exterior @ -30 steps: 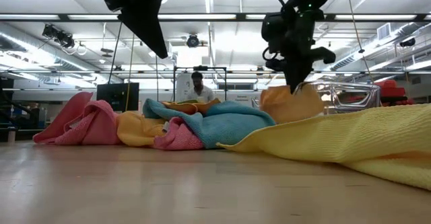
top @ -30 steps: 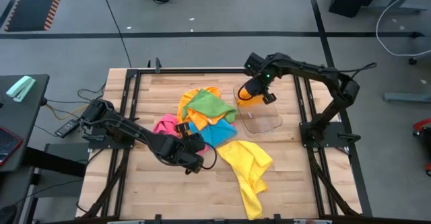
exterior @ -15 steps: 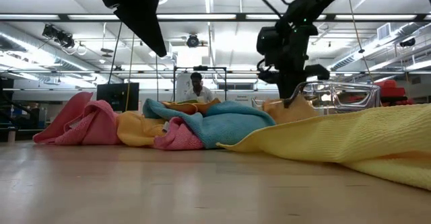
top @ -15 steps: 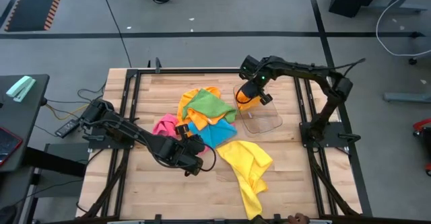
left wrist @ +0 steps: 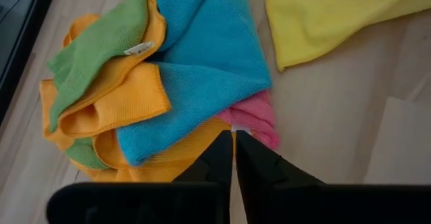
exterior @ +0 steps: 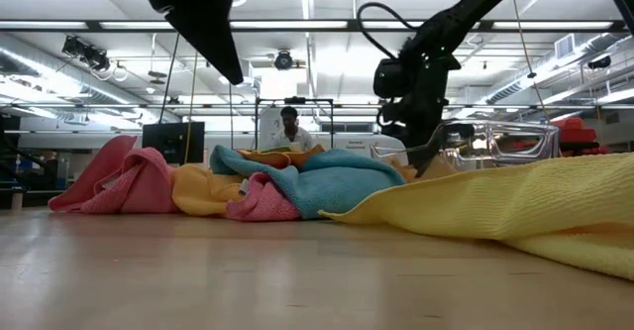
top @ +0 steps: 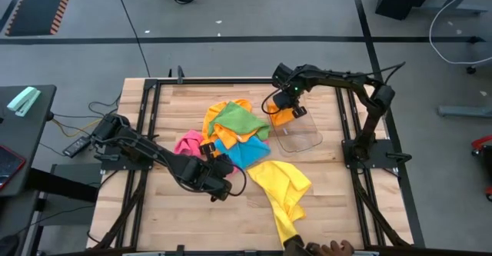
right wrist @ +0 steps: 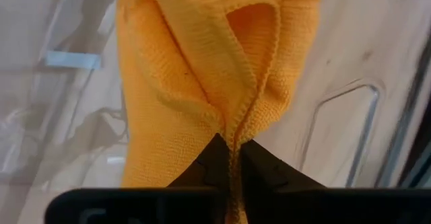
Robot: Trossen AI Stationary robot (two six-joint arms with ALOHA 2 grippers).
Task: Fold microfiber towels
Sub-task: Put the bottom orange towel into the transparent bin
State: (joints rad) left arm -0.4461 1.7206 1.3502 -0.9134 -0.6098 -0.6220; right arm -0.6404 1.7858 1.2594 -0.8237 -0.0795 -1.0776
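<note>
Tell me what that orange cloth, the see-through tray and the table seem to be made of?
Orange cloth: soft knitted-looking fabric with a stitched hem, probably microfiber. Tray: clear glossy plastic, by its transparency and glare. Table: pale wooden planks, matte, with visible grain and seams.

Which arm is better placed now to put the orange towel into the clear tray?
The right arm. Its gripper is shut on the orange towel, right at the clear tray. The left gripper hangs shut beside the towel pile, away from the tray.
</note>
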